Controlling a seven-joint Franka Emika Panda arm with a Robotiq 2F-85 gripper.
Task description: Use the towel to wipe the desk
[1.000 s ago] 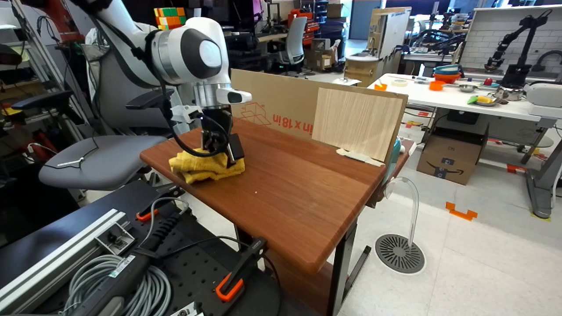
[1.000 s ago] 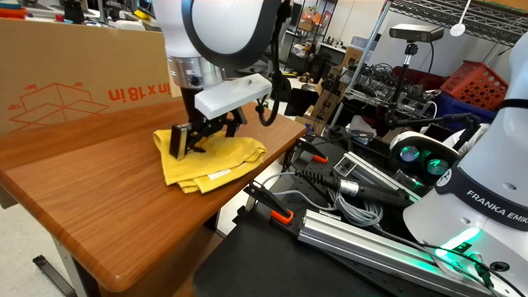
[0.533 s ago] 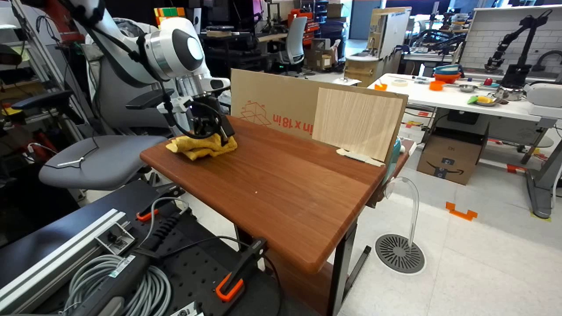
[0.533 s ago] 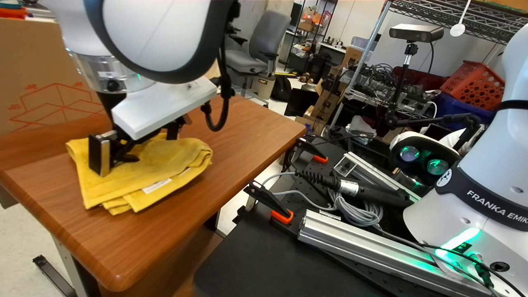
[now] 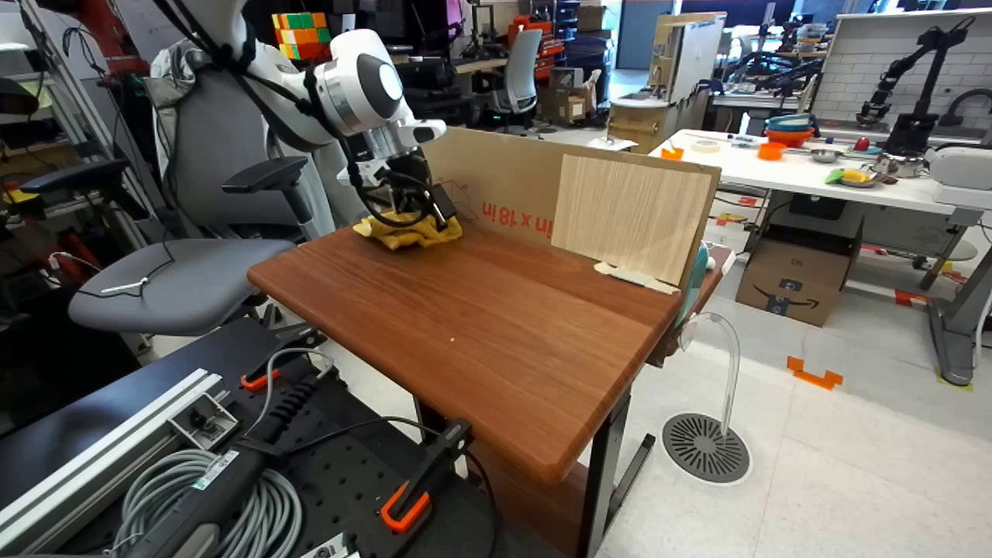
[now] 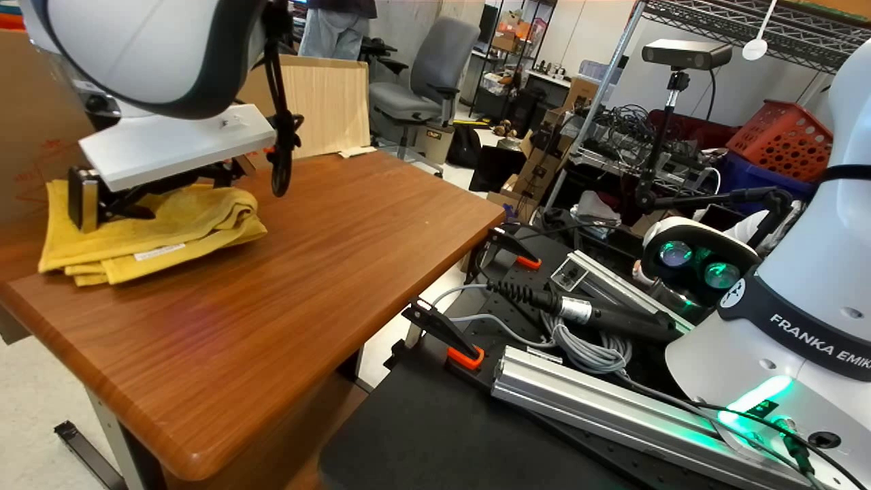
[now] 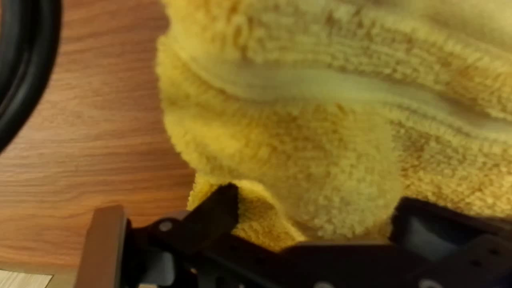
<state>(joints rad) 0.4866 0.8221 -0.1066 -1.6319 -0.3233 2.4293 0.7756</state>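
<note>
A folded yellow towel [image 5: 422, 236] lies on the brown wooden desk [image 5: 465, 333], near the cardboard panel. In an exterior view the towel [image 6: 204, 214] shows a white label on its near edge and sits at the left of the desk [image 6: 306, 258]. My gripper [image 6: 155, 194] is low over the towel with its fingers [image 6: 83, 201] spread and seemingly touching the cloth. In the wrist view my gripper [image 7: 316, 214] has a wide gap between its dark fingers, and the towel [image 7: 320, 160] lies under them. Fingertip contact is partly hidden.
A tall cardboard panel [image 5: 496, 170] stands along the back edge of the desk, with a pale wooden board [image 5: 632, 213] on it. A grey chair [image 5: 209, 263] stands beside the desk. Black clamps [image 6: 449, 337] sit on the black robot bench near the front edge.
The gripper and the towel have moved together across the desk, away from the front edge and toward the cardboard panel. The fingers stay spread over the towel.
</note>
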